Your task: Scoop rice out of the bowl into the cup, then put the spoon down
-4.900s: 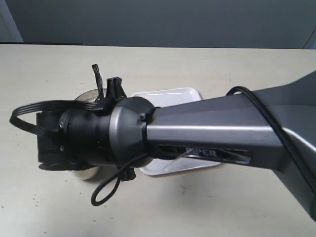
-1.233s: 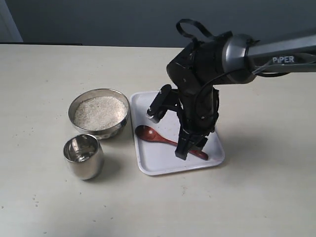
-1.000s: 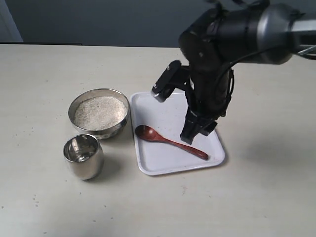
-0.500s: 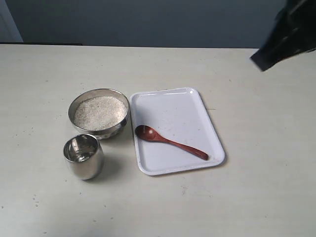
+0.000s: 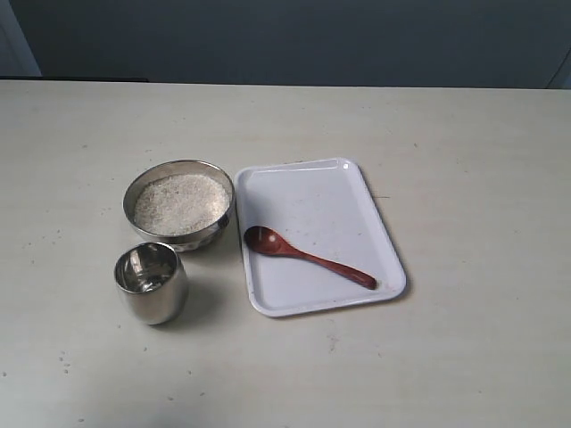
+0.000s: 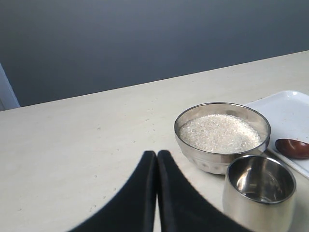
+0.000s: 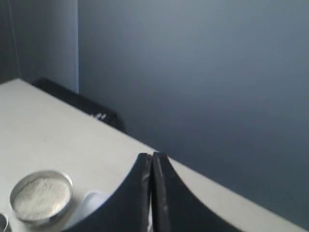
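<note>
Beige speckled table [image 5: 464,357], dark grey wall [image 5: 312,40] behind. Left fingers [image 6: 140,193], right fingers [image 7: 137,193] pressed together, empty.

Soft, even light falls on the pale table [image 5: 464,178]. In the exterior view the cup [image 5: 150,282] and tray [image 5: 312,196] throw faint shadows to the right. The cup and bowl [image 5: 178,164] have small bright glints. The right wrist view is dim and blurry.

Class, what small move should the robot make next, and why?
Probably park the right gripper: it has just left the spoon on the tray and pulled away, shut, so nothing seems left to do.
</note>
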`<state>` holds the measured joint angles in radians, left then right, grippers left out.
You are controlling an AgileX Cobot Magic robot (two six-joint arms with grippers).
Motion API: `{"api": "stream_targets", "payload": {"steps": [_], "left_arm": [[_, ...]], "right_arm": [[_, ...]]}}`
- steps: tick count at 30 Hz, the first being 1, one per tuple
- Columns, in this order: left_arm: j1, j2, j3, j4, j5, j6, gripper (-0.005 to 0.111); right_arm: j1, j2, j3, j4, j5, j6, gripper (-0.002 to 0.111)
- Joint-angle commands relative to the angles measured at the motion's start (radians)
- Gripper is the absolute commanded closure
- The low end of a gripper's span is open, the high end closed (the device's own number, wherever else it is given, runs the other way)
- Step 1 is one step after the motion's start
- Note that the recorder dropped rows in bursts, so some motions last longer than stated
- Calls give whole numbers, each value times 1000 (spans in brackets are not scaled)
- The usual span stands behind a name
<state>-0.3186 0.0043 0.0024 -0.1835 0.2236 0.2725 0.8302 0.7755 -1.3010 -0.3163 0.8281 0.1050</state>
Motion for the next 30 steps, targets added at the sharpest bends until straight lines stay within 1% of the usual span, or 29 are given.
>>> {"api": "stream_targets", "payload": {"steps": [1, 3, 5, 7, 8, 9, 10, 11, 12, 13, 14, 16, 18, 19, 22, 25, 28, 30], "left_arm": [[-5, -4, -2, 0, -16, -1, 106], [-5, -4, -2, 0, -16, -1, 106], [-5, -4, -2, 0, -16, -1, 106], [-5, -4, -2, 0, -16, -1, 106], [-5, -4, -2, 0, -16, -1, 106], [-5, -4, -2, 0, -16, -1, 106], [-5, -4, -2, 0, -16, -1, 106], [-5, -4, -2, 0, -16, -1, 106], [-5, -4, -2, 0, -16, -1, 106], [-5, -4, -2, 0, -16, -1, 106], [-5, -4, -2, 0, -16, -1, 106], [-5, -4, -2, 0, -16, -1, 106], [-5, -4, -2, 0, -16, -1, 106], [-5, -4, -2, 0, -16, -1, 106], [-5, -4, -2, 0, -16, -1, 106], [-5, -4, -2, 0, -16, -1, 106], [-5, -4, -2, 0, -16, -1, 106], [-5, -4, -2, 0, -16, -1, 106]], "right_arm": [[-3, -60, 0, -36, -84, -1, 108], [-3, -78, 0, -38, -89, -1, 108], [-20, -86, 6, -34, -47, -1, 108], [-103, -93, 33, 1, -38, 2, 108], [-159, -101, 59, 30, -45, 2, 108], [-271, -121, 125, 91, -103, 2, 108], [-335, -136, 168, 128, -143, 2, 108], [-451, -175, 258, 199, -224, 2, 108], [-511, -200, 310, 234, -263, 2, 108], [-616, -258, 415, 286, -311, 2, 108], [-660, -291, 465, 310, -327, 0, 108], [-721, -358, 550, 345, -341, 0, 108], [-794, -477, 666, 369, -344, 0, 108], [-845, -562, 733, 380, -344, 0, 108], [-953, -695, 829, 399, -338, -2, 108], [-1059, -775, 914, 420, -325, -2, 108], [-1113, -775, 984, 439, -332, -2, 108], [-1130, -775, 1041, 447, -350, -2, 108]]}}
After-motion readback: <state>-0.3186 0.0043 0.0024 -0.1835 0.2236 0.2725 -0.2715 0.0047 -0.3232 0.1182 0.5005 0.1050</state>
